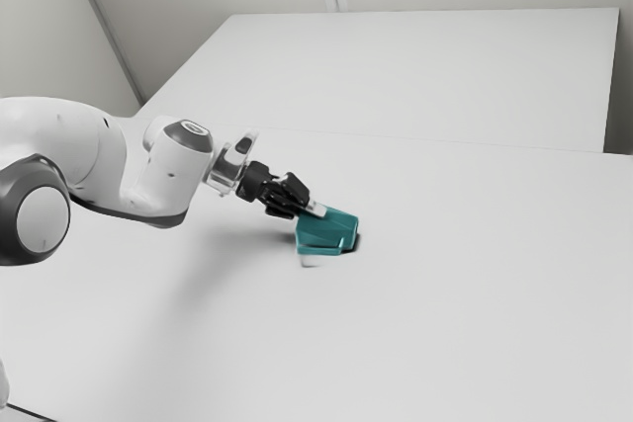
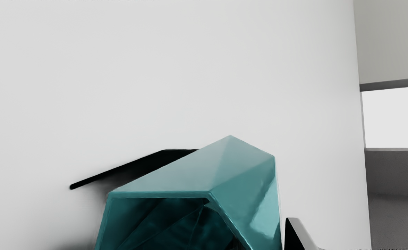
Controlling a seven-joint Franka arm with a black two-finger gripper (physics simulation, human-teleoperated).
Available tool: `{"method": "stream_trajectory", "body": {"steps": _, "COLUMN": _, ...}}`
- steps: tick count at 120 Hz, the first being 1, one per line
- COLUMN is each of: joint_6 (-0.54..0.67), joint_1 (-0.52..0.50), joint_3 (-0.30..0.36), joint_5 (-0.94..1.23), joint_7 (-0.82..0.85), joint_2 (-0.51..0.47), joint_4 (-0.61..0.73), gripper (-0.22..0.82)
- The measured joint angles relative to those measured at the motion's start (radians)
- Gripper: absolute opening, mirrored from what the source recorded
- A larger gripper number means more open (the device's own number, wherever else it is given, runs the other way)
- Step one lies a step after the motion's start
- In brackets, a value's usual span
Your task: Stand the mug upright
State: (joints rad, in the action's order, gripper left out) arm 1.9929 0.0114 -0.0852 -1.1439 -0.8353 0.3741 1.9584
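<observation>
The teal, faceted mug lies on its side on the white table in the exterior view. The black gripper reaches down to it from the exterior view's left, a light fingertip against its upper edge. In the wrist view the mug turns its dark open mouth toward the hand. One finger of the gripper stands just outside the mug's wall, a thin gap between them. The other finger is hidden by the mug, and the fingers look apart.
The white tabletop spreads around the mug. Behind it, in the exterior view, is another pale flat surface near the wall. A dark shadow lies beside the mug in the wrist view.
</observation>
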Motion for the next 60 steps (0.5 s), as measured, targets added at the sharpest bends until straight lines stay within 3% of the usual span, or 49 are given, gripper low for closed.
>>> {"method": "stream_trajectory", "body": {"steps": 28, "joint_6": 0.000, "joint_1": 0.008, "joint_3": 0.005, "joint_5": 0.001, "joint_7": -0.024, "joint_2": -0.028, "joint_4": 0.001, "gripper": -0.14}}
{"method": "stream_trajectory", "body": {"steps": 60, "joint_6": -0.015, "joint_1": 0.007, "joint_3": 0.002, "joint_5": 0.099, "joint_7": -0.026, "joint_2": -0.157, "joint_4": 0.003, "gripper": -0.17}}
